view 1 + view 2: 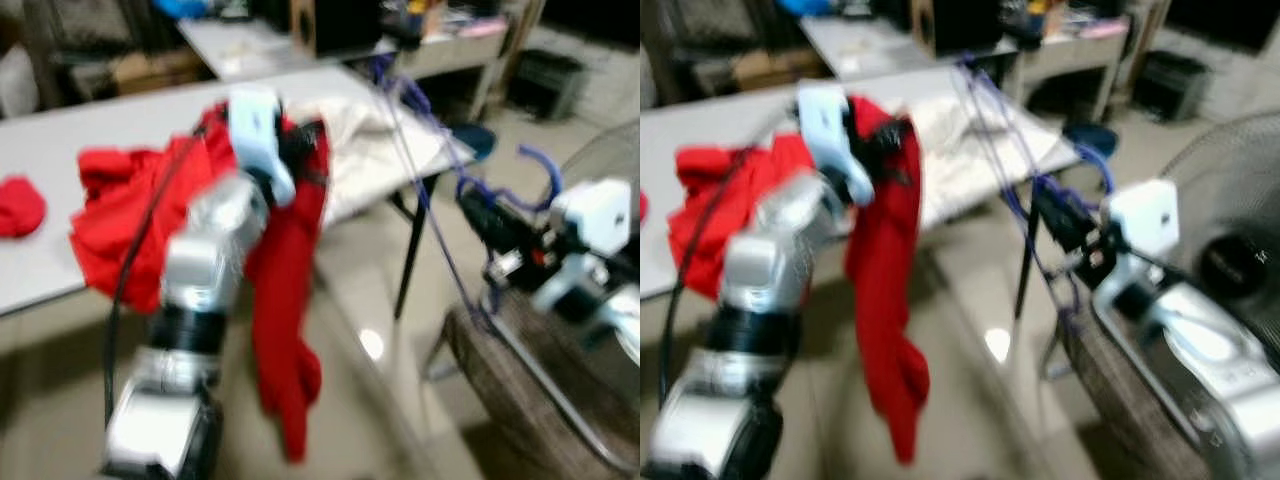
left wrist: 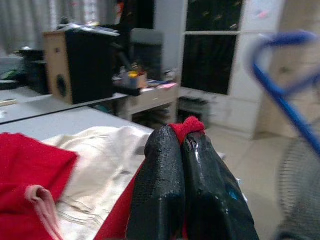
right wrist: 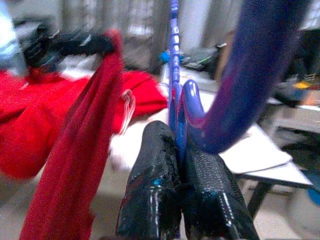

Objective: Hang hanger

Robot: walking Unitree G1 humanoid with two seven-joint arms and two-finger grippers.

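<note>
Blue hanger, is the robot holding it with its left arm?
No, the blue hanger is pinched in the right gripper, while the left gripper holds a red garment.

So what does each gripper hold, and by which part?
Left gripper pinches a fold of the red cloth; right gripper clamps the blue hanger near its hook.

open floor [image 1: 360, 300] between table [image 1: 60, 270] and fan [image 1: 1230, 250].
</note>
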